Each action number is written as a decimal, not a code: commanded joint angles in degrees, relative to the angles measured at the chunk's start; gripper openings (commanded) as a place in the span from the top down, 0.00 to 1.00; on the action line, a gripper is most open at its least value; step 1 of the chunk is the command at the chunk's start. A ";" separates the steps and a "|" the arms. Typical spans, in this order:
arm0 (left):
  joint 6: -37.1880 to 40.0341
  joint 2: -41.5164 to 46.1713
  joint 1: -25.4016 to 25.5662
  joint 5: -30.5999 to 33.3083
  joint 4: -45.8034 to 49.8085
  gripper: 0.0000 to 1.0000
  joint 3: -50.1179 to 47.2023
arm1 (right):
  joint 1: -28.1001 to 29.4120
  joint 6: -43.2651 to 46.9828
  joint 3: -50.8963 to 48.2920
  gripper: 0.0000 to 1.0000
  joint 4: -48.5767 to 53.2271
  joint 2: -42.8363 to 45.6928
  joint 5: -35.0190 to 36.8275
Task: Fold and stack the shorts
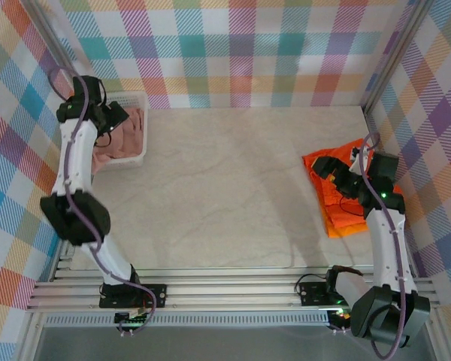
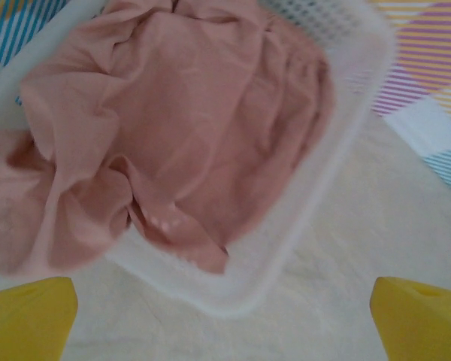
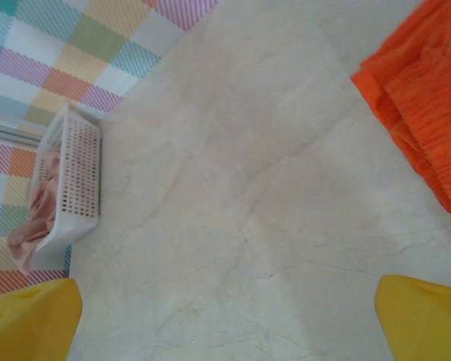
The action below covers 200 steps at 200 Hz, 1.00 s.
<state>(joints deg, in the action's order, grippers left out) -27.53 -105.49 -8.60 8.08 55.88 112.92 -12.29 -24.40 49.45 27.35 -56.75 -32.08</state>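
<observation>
Dusty pink shorts (image 1: 125, 134) lie crumpled in the white mesh basket (image 1: 137, 98) at the table's far left, spilling over its near rim. My left gripper (image 1: 111, 122) hovers over the basket, open. In the left wrist view the pink shorts (image 2: 180, 128) fill the basket (image 2: 346, 143), and the gripper (image 2: 225, 331) has its yellow fingertips (image 2: 30, 320) wide apart with nothing between them. Folded orange shorts (image 1: 341, 216) lie stacked at the right. My right gripper (image 1: 325, 167) is open above their left edge, seen as orange shorts (image 3: 428, 113) beside the gripper (image 3: 225, 323).
The pale marble tabletop (image 1: 233, 188) stretches between basket and orange pile. Checked cloth walls (image 1: 248, 45) close in the back and both sides. The right wrist view catches the basket (image 3: 79, 177) far off with pink cloth (image 3: 37, 210) in it.
</observation>
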 commanded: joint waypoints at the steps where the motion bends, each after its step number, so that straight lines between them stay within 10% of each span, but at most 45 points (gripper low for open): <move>1: 0.64 -9.75 -1.14 4.92 8.11 0.02 11.26 | 0.99 2.34 -0.23 0.01 -0.34 -0.07 -1.24; 45: 1.68 -30.84 -1.42 10.92 14.79 0.07 32.47 | 1.49 2.78 0.08 0.01 -0.28 -1.86 -3.09; 121: 3.77 -43.21 -1.41 6.81 12.92 0.18 33.68 | 2.26 3.05 -0.01 0.01 -0.04 -3.90 -2.82; 177: 4.50 -39.21 -1.59 4.95 9.94 0.89 33.90 | 3.03 2.61 -0.67 0.01 0.83 -2.37 -2.52; 200: 3.98 -31.46 -1.66 2.61 5.93 0.99 33.98 | 3.24 2.52 -0.58 0.01 0.37 -0.96 -2.97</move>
<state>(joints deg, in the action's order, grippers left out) -23.20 -148.31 -9.54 13.08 65.78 145.25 -9.63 -23.05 49.39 27.97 -60.01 -33.71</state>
